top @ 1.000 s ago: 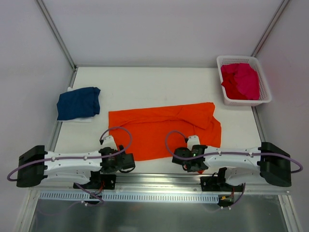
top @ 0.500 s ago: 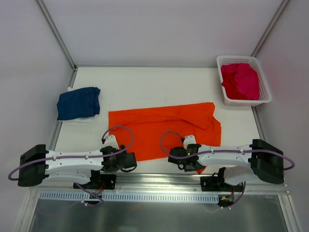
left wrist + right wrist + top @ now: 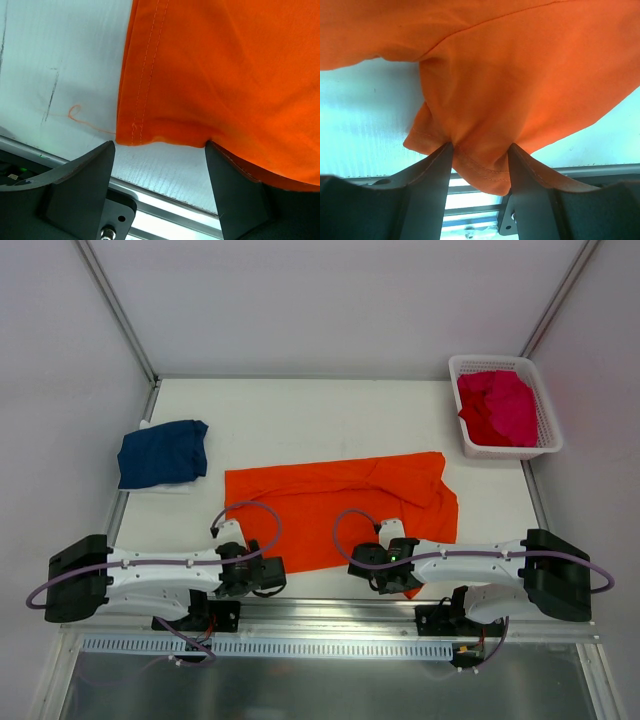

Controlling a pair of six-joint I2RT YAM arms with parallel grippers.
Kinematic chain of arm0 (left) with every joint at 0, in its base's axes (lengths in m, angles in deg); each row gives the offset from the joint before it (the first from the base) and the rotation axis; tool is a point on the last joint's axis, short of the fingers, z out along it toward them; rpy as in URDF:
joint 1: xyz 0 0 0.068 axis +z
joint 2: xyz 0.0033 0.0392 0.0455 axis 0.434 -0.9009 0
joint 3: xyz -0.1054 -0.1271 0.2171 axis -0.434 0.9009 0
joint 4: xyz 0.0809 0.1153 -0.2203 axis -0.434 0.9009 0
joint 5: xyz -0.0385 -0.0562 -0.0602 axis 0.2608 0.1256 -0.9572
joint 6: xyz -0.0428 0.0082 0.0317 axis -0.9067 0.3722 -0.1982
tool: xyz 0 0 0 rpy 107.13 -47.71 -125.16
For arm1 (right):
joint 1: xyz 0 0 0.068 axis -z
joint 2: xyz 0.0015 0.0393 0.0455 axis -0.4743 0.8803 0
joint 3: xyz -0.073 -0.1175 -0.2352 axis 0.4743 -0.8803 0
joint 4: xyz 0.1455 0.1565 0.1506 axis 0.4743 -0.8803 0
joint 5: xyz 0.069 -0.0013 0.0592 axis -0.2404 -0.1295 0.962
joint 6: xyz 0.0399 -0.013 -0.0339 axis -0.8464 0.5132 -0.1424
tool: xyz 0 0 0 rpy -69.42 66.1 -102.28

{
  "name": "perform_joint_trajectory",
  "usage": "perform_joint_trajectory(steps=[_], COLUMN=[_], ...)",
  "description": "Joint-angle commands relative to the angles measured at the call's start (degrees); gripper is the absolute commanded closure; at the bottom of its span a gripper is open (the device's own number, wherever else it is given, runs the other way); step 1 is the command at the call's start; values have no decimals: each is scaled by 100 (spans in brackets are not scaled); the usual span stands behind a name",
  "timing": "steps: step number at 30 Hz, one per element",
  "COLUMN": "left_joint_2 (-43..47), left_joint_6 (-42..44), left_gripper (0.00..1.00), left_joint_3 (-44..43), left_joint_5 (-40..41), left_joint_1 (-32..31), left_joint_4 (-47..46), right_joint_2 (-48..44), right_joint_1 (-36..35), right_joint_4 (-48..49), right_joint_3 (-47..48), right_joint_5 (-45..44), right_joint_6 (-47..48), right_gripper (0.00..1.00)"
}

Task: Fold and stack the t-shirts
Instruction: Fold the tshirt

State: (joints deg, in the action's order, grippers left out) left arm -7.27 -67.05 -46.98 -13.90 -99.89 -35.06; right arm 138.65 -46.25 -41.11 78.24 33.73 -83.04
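The orange t-shirt (image 3: 340, 505) lies spread flat across the middle of the table. Its near right corner is bunched between the fingers of my right gripper (image 3: 366, 566), which is part open around the orange t-shirt (image 3: 520, 75); a stitched fold sags down between the jaws (image 3: 481, 146). My left gripper (image 3: 270, 574) stands open at the near left corner. There the hem of the orange t-shirt (image 3: 225, 65) reaches the fingertips (image 3: 160, 150), and cloth lies beneath the right finger (image 3: 235, 185). A folded navy t-shirt (image 3: 162, 452) rests at the left. Magenta t-shirts (image 3: 497, 408) fill the basket.
The white lattice basket (image 3: 510, 451) stands at the back right corner. A metal rail (image 3: 330, 612) runs along the table's near edge just below both grippers. White table (image 3: 300, 420) shows behind the orange shirt. A loose orange thread (image 3: 75, 112) lies by the hem.
My right arm has slid left along the near edge with the orange corner in its jaws. The left fingertips have stayed at the hem.
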Motion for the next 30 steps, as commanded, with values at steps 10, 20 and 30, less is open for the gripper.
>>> perform_joint_trajectory(steps=[10, 20, 30], left_joint_2=[-577, -1517, -1281], left_joint_6=[-45, 87, 210], left_gripper=[47, 100, 100], left_joint_3=[-242, -619, -971], left_joint_5=[254, 61, 261], left_joint_1=[69, 78, 78], left_joint_4=[229, 238, 869], right_joint_2=[-9, -115, -27], right_joint_1=[-41, -41, -41], right_joint_4=[105, 53, 26], right_joint_3=[-108, -170, -109], right_joint_5=[23, 32, -3], right_joint_6=[-39, -101, -83], right_gripper=[49, 49, 49])
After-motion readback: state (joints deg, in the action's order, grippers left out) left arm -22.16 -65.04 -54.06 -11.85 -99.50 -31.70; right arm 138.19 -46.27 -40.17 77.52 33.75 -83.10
